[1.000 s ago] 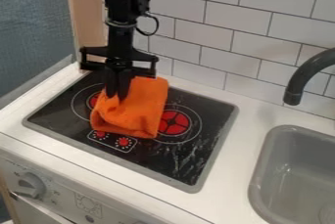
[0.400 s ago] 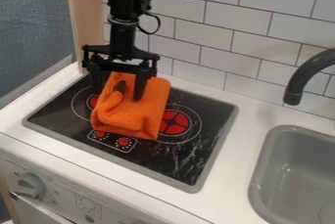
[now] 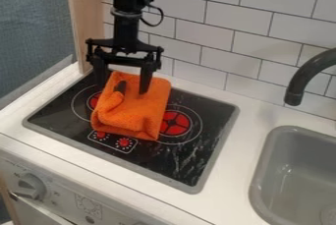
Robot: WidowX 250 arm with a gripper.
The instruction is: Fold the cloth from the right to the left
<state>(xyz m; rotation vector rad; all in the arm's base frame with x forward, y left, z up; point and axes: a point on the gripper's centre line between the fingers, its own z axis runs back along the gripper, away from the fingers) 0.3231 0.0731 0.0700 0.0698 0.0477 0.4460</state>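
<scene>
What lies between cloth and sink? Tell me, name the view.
In the camera view, a red burner, the stovetop's edge and white counter lie between cloth and sink.

Black arm (image 3: pixel 127 28) with a greyish band (image 3: pixel 126 14), a thin black cable (image 3: pixel 162 16) looping out beside it, and a black tool (image 3: pixel 123 88) with two long, tapering fingers.

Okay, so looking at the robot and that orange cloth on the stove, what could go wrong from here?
The open gripper is low over the back of the orange cloth, so a sideways move might snag it and drag the fold out of shape. The cloth's left side looks bunched and raised, with nothing pressing it down, so that part could spring loose or leave the fold uneven.
</scene>
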